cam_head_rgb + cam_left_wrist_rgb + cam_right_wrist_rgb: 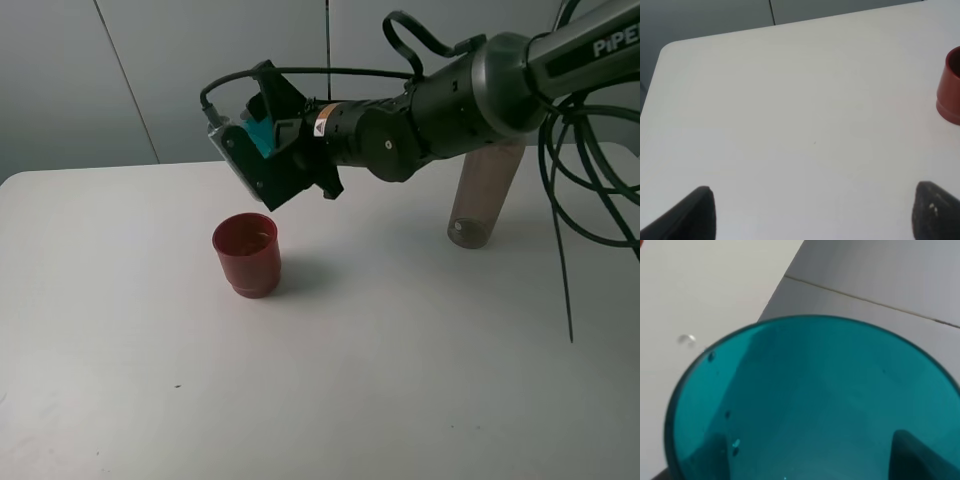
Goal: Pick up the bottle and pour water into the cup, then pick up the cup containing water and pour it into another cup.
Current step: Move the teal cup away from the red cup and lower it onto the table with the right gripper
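Note:
My right gripper [265, 150] reaches across the middle and is shut on the teal cup [262, 130], held tipped on its side above and just behind the dark red cup [247, 254]. The red cup stands upright on the table with a little liquid in it. In the right wrist view the teal cup [810, 390] fills the frame, with a finger [920, 455] showing dark through its wall. The smoky bottle [480, 200] stands upright at the back right, partly hidden by the right arm. My left gripper [812, 212] is open and empty over bare table, with the red cup [952, 90] off to one side.
The white table [400, 380] ends at a grey wall behind. Black cables [580, 180] hang down at the right edge beside the bottle. The table's far left corner [670, 50] shows in the left wrist view.

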`<state>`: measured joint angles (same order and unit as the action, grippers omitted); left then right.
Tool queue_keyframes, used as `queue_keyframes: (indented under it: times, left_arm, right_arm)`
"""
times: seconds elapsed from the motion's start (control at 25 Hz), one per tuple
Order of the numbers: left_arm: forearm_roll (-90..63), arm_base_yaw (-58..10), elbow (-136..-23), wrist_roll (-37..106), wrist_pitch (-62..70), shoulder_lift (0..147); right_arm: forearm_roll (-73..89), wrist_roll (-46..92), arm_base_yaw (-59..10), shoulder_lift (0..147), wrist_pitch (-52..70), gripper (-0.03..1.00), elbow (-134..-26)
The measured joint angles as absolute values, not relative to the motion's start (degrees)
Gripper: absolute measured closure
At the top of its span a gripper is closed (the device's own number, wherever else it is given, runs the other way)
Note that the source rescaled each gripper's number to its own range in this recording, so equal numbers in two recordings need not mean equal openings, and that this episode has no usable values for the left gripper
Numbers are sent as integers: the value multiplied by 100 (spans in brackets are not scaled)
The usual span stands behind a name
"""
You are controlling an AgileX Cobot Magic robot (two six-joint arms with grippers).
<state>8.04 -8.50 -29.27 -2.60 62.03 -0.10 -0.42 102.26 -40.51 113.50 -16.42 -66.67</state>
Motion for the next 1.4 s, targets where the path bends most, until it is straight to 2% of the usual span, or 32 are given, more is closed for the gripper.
queue_keyframes:
  times: [0.28,0.68,0.92,1.08,1.4]
  left_arm:
    - [804,-850,-2927,-260,6203,-10]
    - [804,-850,-2927,-260,6203,-10]
    - [804,-850,-2927,-260,6203,-10]
    - [804,-850,-2927,-260,6203,-10]
    - [804,-850,-2927,-270,6203,-10]
  right_arm:
    - [-42,9086,-4051,11014,-703,86,-6667]
    - [-42,4599,-4051,10347,-462,86,-6642]
    - [-241,1922,-4051,10227,-730,86,-6264]
    - [-342,1160,-4051,10227,-1188,86,-5858]
    - [414,974,-4051,10227,-2798,86,-4846]
